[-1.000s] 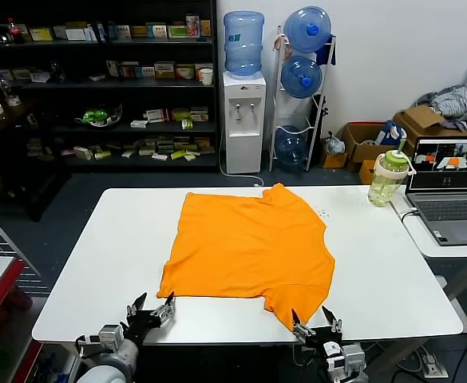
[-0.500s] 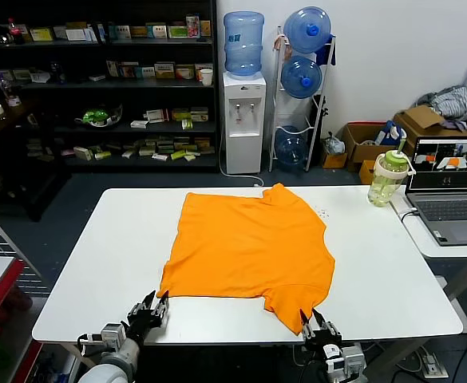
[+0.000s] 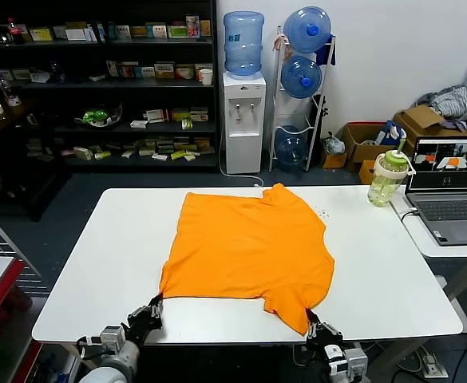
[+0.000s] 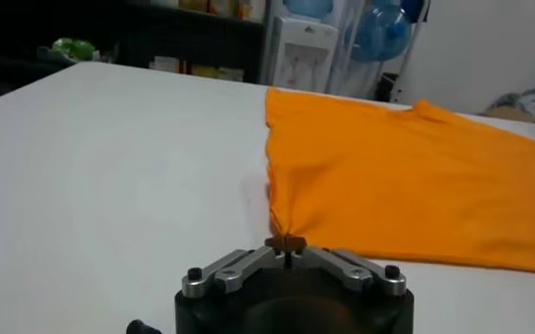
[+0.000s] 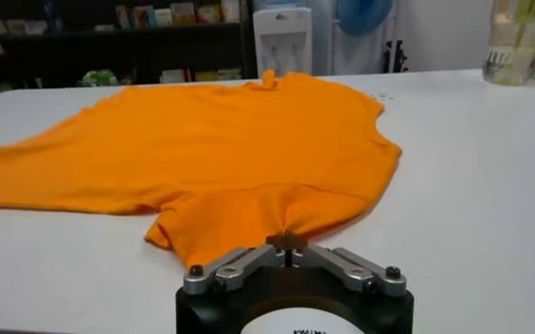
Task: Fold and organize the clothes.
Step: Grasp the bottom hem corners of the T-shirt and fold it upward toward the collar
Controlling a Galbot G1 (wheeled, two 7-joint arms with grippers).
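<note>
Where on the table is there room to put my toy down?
Bare white table lies left of the orange T-shirt, and right of it, up to the bottle. The near edge is crowded: left gripper, right gripper pinch its corners.

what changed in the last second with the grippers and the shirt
Both grippers stayed at the near edge of the orange T-shirt and closed. The left gripper went from open to shut on the shirt's near left corner; the right gripper went from open to shut on the near sleeve. The shirt stayed spread flat on the white table, and the green bottle and laptop did not move.
</note>
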